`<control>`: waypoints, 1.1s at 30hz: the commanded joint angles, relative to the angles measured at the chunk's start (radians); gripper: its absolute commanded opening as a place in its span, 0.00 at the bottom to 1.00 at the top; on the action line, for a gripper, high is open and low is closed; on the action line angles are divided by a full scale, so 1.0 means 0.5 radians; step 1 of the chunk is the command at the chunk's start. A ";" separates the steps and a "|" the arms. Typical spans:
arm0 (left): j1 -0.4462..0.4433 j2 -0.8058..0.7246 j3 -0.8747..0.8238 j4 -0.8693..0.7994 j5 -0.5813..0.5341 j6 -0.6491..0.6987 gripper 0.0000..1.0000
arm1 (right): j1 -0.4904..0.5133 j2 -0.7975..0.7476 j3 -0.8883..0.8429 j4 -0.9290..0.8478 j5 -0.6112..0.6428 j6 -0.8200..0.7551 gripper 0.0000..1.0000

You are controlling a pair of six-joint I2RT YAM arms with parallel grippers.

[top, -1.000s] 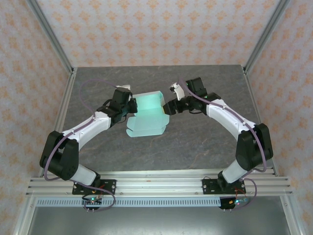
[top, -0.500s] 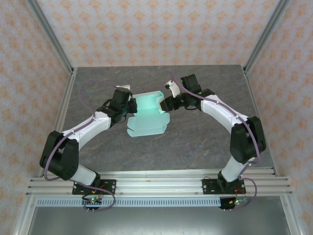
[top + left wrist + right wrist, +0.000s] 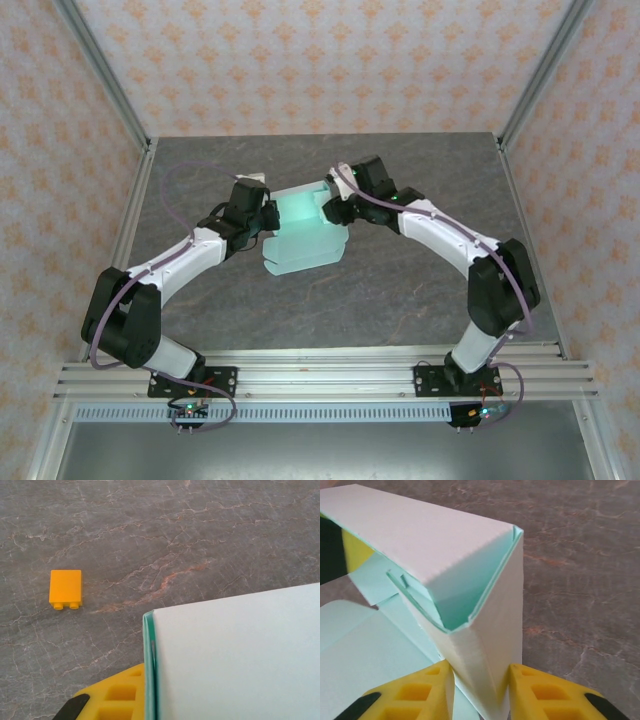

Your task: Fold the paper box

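The paper box (image 3: 300,232) is pale mint card, half raised, in the middle of the grey table. My left gripper (image 3: 267,216) is shut on its left wall. In the left wrist view that wall (image 3: 235,655) stands upright against one yellow finger (image 3: 112,697), and the other finger is hidden behind the card. My right gripper (image 3: 328,208) pinches the box's right corner. In the right wrist view the folded corner (image 3: 487,645) sits squeezed between both yellow fingers (image 3: 415,695), with the open mint inside of the box above it.
A small orange brick (image 3: 65,588) lies on the grey stone-pattern table (image 3: 420,290), to the left of the box in the left wrist view. Patterned walls and metal posts (image 3: 130,200) close in the table's sides, and a metal rail (image 3: 320,375) runs along the near edge.
My right gripper moved left to the box's right corner and narrowed onto it. The box's raised part shifted slightly left. The left arm stayed still.
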 commanded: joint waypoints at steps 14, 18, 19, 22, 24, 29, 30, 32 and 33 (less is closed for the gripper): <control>-0.020 -0.009 0.064 -0.008 0.085 0.010 0.01 | 0.423 0.145 0.120 0.141 1.658 0.366 0.10; -0.020 -0.002 0.071 -0.006 0.061 -0.005 0.01 | 0.509 0.239 0.195 0.061 2.024 0.449 0.05; -0.020 0.001 0.075 -0.007 0.057 -0.010 0.01 | 0.517 0.256 0.215 0.031 2.085 0.485 0.04; -0.019 0.010 0.074 -0.011 0.021 -0.018 0.01 | 0.526 0.286 0.263 -0.073 2.188 0.596 0.03; -0.020 0.016 0.075 -0.012 -0.006 -0.023 0.01 | 0.529 0.297 0.276 -0.107 2.234 0.643 0.03; -0.020 0.039 0.076 -0.008 -0.035 -0.035 0.01 | 0.533 0.312 0.287 -0.153 2.343 0.701 0.03; -0.020 0.041 0.075 -0.011 -0.043 -0.038 0.01 | 0.533 0.314 0.288 -0.156 2.362 0.701 0.03; -0.018 0.040 0.075 -0.011 -0.048 -0.035 0.01 | 0.532 0.310 0.286 -0.144 2.353 0.686 0.04; -0.020 0.038 0.072 -0.011 -0.050 -0.035 0.01 | 0.534 0.309 0.282 -0.137 2.317 0.677 0.06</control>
